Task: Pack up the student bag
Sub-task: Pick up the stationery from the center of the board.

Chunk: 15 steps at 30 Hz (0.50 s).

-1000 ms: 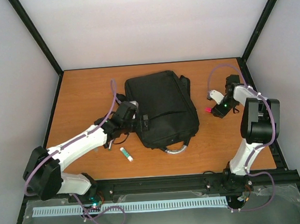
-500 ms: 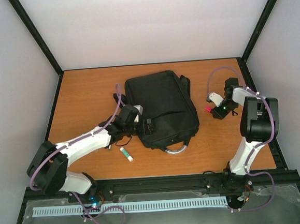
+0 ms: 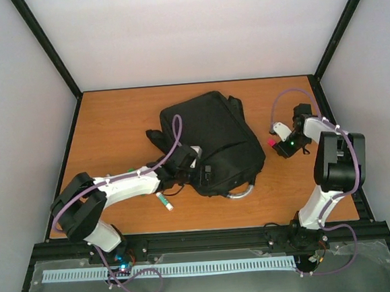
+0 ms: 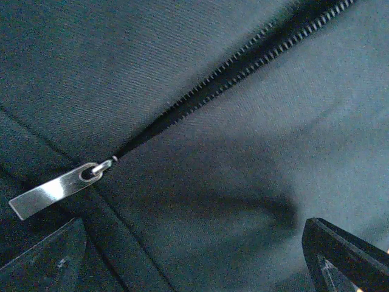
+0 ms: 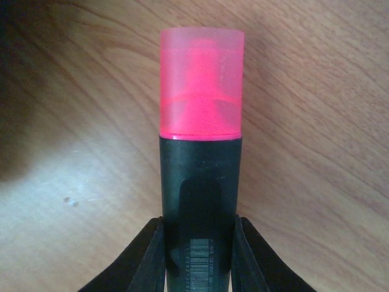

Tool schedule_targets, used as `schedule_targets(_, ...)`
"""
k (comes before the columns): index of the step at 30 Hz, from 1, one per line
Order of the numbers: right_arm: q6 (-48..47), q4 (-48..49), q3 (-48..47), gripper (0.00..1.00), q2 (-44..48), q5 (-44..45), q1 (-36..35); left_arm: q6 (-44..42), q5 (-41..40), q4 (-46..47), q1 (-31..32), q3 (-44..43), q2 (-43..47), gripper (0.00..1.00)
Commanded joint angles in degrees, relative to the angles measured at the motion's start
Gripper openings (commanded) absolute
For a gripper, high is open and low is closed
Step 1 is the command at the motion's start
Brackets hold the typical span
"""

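Fetching step: pinching pink highlighter (image 5: pixel 201 91) in right end effector (image 5: pixel 197 258). Holding left end effector (image 3: pixel 206 173) spread directly over student bag (image 3: pixel 210 128), zip pull (image 4: pixel 51 191) just beside. Next likely calls for gripping that pull.

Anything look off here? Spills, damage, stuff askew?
No spill or damage. The student bag lies skewed to the table edges, one strap splayed out left. A glue stick lies loose beside the left arm. The right gripper pinches a pink-capped highlighter off to the right.
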<state>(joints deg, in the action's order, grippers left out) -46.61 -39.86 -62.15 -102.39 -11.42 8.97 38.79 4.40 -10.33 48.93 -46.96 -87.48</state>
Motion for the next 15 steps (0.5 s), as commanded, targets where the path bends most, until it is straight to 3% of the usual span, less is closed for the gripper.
schedule_targets(1,2.54,-2.61,0.27,0.10,6.63,-4.64,0.26,-0.32,-0.64,0.43,3.30,-2.89,-2.86,0.99)
schedule_targets(6,4.06,-6.92,-1.40,0.08,15.01,-9.91,0.18,-2.20,-4.73,-3.29,4.57,-4.75,0.02,0.98)
schedule_targets(15,7.78,-13.45,-4.85,0.07,24.57,-16.70,-1.99,-9.67,-21.69,-12.16,4.59,-7.50,11.13,0.97)
